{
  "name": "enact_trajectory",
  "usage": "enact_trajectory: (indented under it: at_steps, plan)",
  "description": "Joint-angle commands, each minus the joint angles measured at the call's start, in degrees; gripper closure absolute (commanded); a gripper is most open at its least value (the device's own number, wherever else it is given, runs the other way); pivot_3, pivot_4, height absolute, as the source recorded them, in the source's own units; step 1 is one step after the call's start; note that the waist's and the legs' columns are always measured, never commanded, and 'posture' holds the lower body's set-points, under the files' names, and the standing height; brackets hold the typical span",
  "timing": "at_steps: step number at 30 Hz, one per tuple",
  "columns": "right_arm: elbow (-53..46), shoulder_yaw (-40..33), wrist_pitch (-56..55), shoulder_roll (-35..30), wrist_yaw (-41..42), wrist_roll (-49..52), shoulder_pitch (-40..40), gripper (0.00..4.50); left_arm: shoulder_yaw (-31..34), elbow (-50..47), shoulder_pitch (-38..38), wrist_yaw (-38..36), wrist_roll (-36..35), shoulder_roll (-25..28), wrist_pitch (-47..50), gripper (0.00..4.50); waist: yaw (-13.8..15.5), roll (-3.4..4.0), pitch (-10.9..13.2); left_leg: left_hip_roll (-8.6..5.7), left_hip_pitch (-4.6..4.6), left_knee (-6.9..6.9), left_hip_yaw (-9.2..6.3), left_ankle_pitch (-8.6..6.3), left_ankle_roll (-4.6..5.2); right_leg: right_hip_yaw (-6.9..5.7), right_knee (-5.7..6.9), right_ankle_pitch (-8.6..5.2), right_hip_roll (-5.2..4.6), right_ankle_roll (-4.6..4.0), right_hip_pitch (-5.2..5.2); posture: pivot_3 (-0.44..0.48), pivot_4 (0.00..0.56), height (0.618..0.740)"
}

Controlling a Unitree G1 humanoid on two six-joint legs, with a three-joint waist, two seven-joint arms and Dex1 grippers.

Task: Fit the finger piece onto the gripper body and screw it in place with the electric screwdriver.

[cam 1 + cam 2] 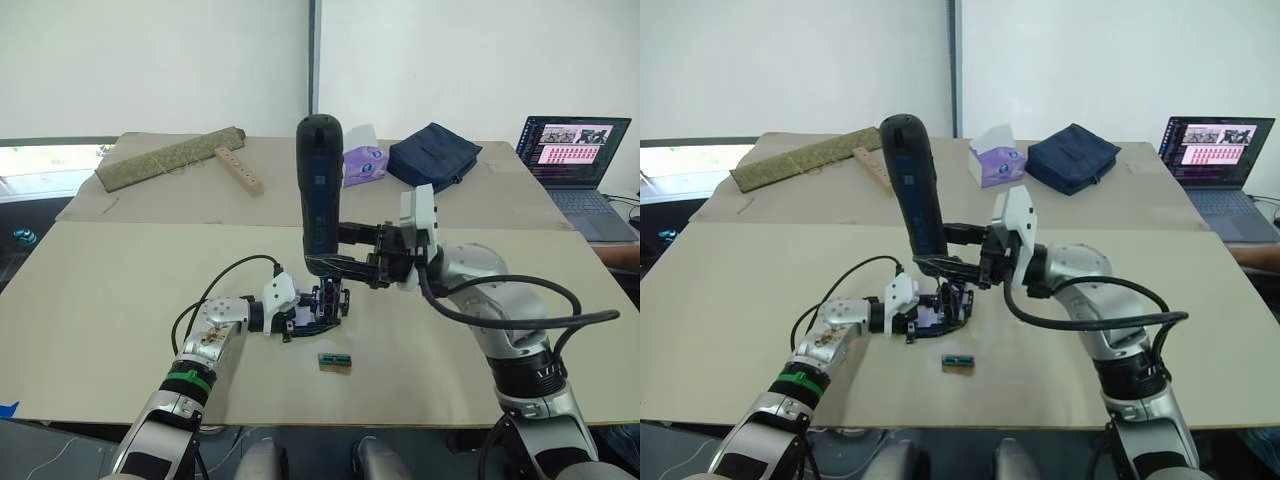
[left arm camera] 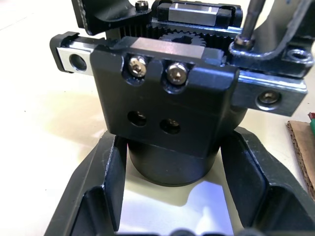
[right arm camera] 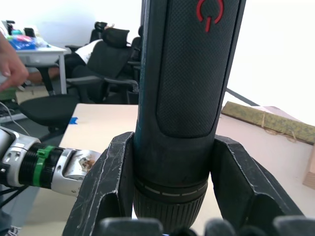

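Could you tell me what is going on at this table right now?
The robot is screwing a small assembly together. Its left pincer grips the round base of the gripper body, steadying it on the table. Its right pincer is shut on the electric screwdriver, held upright with the bit pointing down onto the top of the gripper body. A small green-and-tan block lies on the table nearby, untouched.
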Motion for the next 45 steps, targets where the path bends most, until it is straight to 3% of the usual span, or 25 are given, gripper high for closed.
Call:
enact_trajectory:
  at_steps: [1, 22, 24, 27, 33, 39, 45]
  plan:
    - [-1.86, -4.80, -3.48, 0.97, 1.52, 3.38, -2.86, 2.68, -2.68, 1.10, 1.21, 0.18, 2.27, 0.30, 3.66, 2.22, 0.01, 0.01, 0.03, 0.00, -0.03, 0.00, 0.00, 0.00, 0.00, 0.00, 0.00, 0.00, 0.00, 0.00, -0.02, 0.000, 0.150, 0.740]
    - [-0.52, -8.61, -2.82, 0.08, 6.46, 6.32, -5.24, 2.68, -3.90, 3.67, 1.20, 0.74, 3.49, 1.06, 3.99, 2.22, 0.22, 0.04, 0.14, 0.00, 0.02, 0.00, 0.00, 0.00, 0.00, 0.00, 0.00, 0.01, 0.00, 0.00, 0.01, 0.000, 0.150, 0.740]
    - [-0.74, -9.06, -2.54, 0.08, 6.32, 6.88, -5.77, 2.68, -3.84, 3.89, 1.09, 1.40, 3.92, 1.16, 3.92, 1.15, 0.18, 0.05, 0.14, 0.00, 0.02, 0.00, 0.00, 0.00, 0.00, 0.00, 0.00, 0.01, 0.00, 0.00, 0.01, 0.000, 0.150, 0.740]
    - [-2.66, -10.03, -1.49, -0.53, 6.19, 9.02, -7.00, 2.68, -3.10, 3.55, 1.16, 1.09, 3.02, 1.42, 3.79, 0.04, 0.18, 0.11, 0.15, 0.00, 0.06, -0.01, 0.01, 0.00, 0.00, 0.01, 0.02, 0.00, 0.00, 0.00, 0.02, 0.000, 0.150, 0.740]
    - [-7.39, -14.11, 3.92, -4.27, 2.31, 15.22, -7.84, 2.68, -0.97, 1.16, 3.70, 0.11, 1.76, 4.71, -0.01, 0.04, -0.61, 0.15, 0.17, 0.07, 0.08, -0.07, -0.02, 0.00, 0.00, 0.00, 0.05, -0.01, 0.03, -0.04, -0.01, 0.000, 0.150, 0.740]
    - [-11.26, -25.48, 4.09, -15.57, 3.97, 15.10, 7.15, 2.68, 7.76, -8.00, 12.18, -5.66, -7.89, 14.45, 3.09, 0.04, -2.10, 0.04, 0.20, 0.15, 0.23, -0.61, -0.06, 0.00, 0.00, 0.03, -0.04, -0.11, -0.03, -0.23, -0.07, 0.000, 0.150, 0.740]
    - [-11.02, -34.06, -3.84, -17.39, 8.22, 10.18, 25.16, 2.68, 15.81, -10.04, 18.68, -12.15, -14.34, 21.56, -2.31, 0.04, -2.20, 0.41, 0.53, 0.15, 0.43, -0.98, -0.07, 0.00, 0.00, 0.04, 0.06, -0.29, 0.03, -0.36, -0.16, 0.000, 0.150, 0.740]
